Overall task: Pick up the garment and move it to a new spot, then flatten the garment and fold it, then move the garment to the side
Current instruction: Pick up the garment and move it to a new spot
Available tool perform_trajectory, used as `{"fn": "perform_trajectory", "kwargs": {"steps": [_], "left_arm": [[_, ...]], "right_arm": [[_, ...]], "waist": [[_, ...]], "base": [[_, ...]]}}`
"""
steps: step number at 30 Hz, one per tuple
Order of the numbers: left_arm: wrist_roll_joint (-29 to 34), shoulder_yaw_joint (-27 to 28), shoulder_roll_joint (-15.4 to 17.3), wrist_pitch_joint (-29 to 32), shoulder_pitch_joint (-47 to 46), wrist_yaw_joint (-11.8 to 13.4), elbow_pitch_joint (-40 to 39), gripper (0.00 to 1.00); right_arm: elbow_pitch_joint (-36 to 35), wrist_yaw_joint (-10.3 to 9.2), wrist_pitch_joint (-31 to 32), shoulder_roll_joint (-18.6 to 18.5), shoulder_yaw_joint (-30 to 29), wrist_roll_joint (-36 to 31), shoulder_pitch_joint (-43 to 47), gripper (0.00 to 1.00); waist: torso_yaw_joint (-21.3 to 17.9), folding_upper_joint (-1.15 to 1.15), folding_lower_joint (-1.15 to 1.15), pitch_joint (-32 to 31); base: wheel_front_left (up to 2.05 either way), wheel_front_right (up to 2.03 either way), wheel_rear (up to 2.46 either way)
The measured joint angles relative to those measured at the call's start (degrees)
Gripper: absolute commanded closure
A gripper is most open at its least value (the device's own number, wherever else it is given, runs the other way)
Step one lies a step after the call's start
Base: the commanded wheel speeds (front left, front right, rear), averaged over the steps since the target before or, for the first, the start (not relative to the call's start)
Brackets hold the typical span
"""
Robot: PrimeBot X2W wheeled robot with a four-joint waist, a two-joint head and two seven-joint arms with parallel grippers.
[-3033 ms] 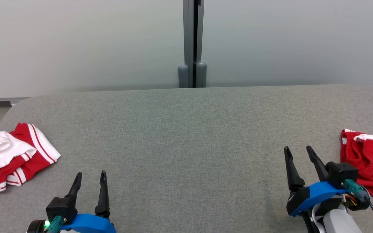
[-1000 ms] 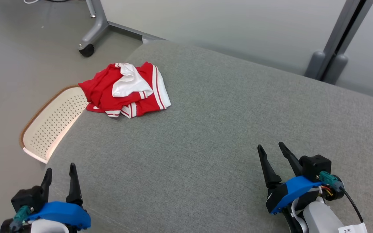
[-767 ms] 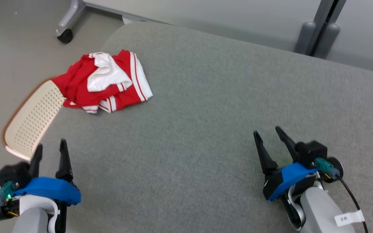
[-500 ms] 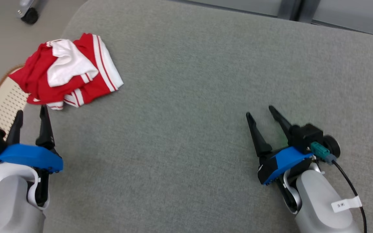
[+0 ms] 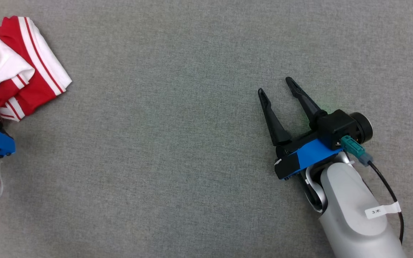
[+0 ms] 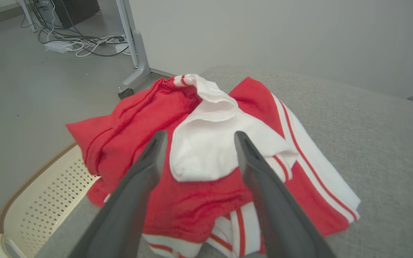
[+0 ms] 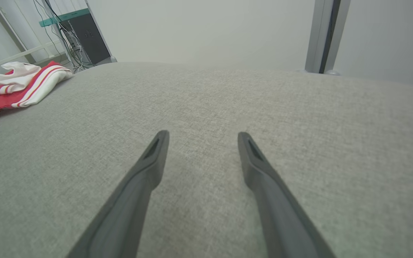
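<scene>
A small white tag (image 5: 378, 211) sticks out sideways from the pale forearm (image 5: 348, 200) behind the right gripper (image 5: 274, 84), as seen in the head view. It carries a dark printed "3", followed by a second mark, star-shaped or perhaps a character, too small to read.

Garment (image 6: 199, 200) red, white panel, striped hems; surface (image 5: 177, 143) grey weave; basket (image 6: 45, 204) cream, perforated, brown rim
</scene>
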Motion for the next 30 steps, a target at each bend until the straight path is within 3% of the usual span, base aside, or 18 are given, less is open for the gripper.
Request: {"fn": "perform_trajectory", "kwargs": {"steps": [12, 13, 14, 15, 23, 30], "left_arm": [[-2.2, -2.7, 0.7, 0.0, -3.5, 0.0, 8.7, 0.00], [-2.3, -3.1, 0.7, 0.0, -3.5, 0.0, 9.1, 0.15], [-2.6, -3.5, 0.6, 0.0, -3.5, 0.0, 9.5, 0.82], [-2.7, -3.8, 0.6, 0.0, -3.5, 0.0, 9.4, 1.00], [-3.4, -5.1, 1.0, 0.0, -3.6, 0.0, 5.7, 1.00], [0.3, -3.6, 1.8, 0.0, -4.2, 0.0, -3.9, 1.00]], "right_arm": [[-1.5, 0.00, -0.2, 0.1, -0.7, -0.7, -0.1, 0.00], [-1.5, 0.00, -0.2, 0.1, -0.7, -0.7, -0.1, 0.00], [-1.6, 0.00, -0.2, 0.1, -0.8, -0.7, -0.1, 0.00], [-1.6, 0.00, -0.2, 0.1, -0.9, -0.7, -0.1, 0.00], [-0.5, -0.01, -0.1, -0.2, -2.2, -0.2, 0.4, 0.00], [0.5, -0.08, 0.1, -0.6, -2.2, 3.0, 2.8, 0.00]], "waist": [[-1.3, 0.00, 0.00, 1.2], [-1.4, 0.00, 0.00, 1.2], [-1.4, 0.00, 0.00, 1.2], [-1.4, 0.00, 0.00, 1.3], [-1.2, 0.01, 0.01, -0.6], [-1.4, 0.01, 0.01, -4.5]], "base": [[0.00, 0.00, 0.00], [0.00, 0.00, 0.00], [0.00, 0.00, 0.00], [0.00, 0.00, 0.00], [0.00, 0.00, 0.00], [0.00, 0.00, 0.00]]}}
